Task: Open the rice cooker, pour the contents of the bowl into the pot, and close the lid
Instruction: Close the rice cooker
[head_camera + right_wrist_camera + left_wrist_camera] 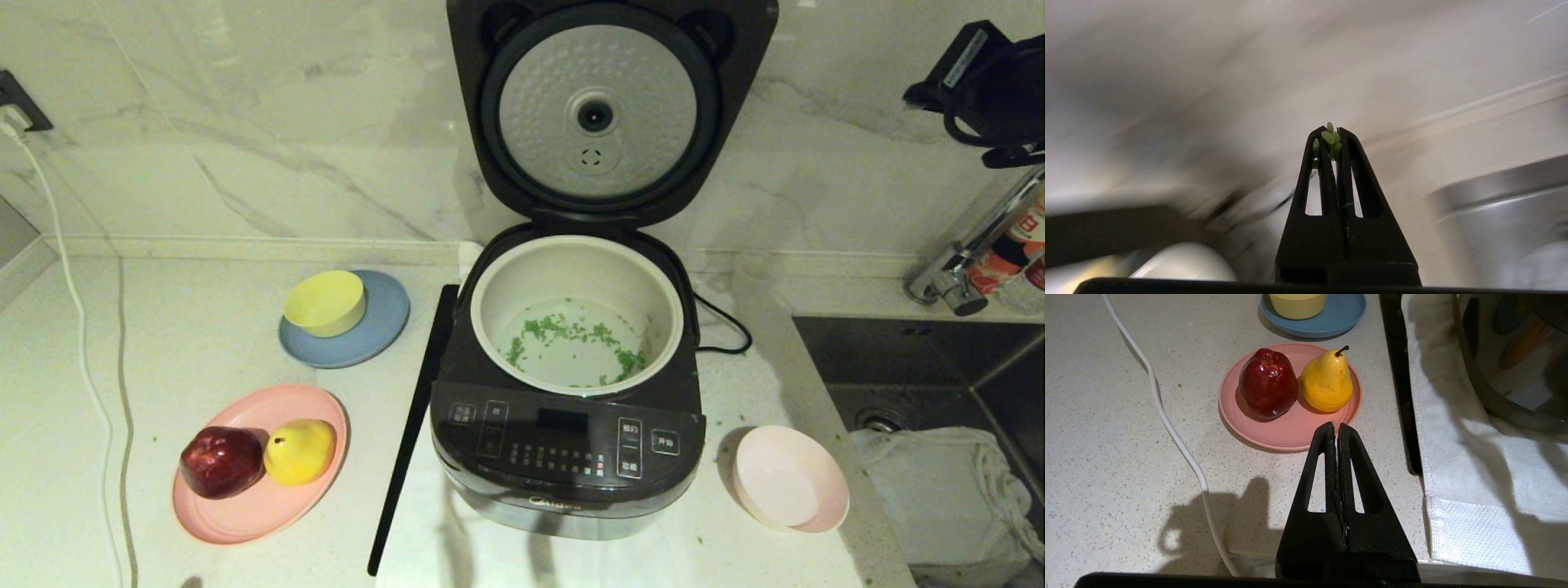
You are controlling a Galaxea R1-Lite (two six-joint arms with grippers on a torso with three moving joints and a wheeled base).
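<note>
nearest us the bowl (789, 478) sits empty, right of the rice cooker (567, 441). its lid (600, 110) stands raised; the contents (571, 339) lie in the pot (575, 314). our right gripper (1333, 139) is pinched together, green bits stuck at its tips; our left gripper (1336, 428) is closed near the pink plate (1290, 428).

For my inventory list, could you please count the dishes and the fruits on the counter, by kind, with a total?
Bowls: 2, the small yellow round bowl and the pale pink shallow bowl.
Plates: 2, the flat blue round plate and the flat pink round plate.
Fruits: 2, the dark red apple and the yellow pear.
Total: 6.
</note>
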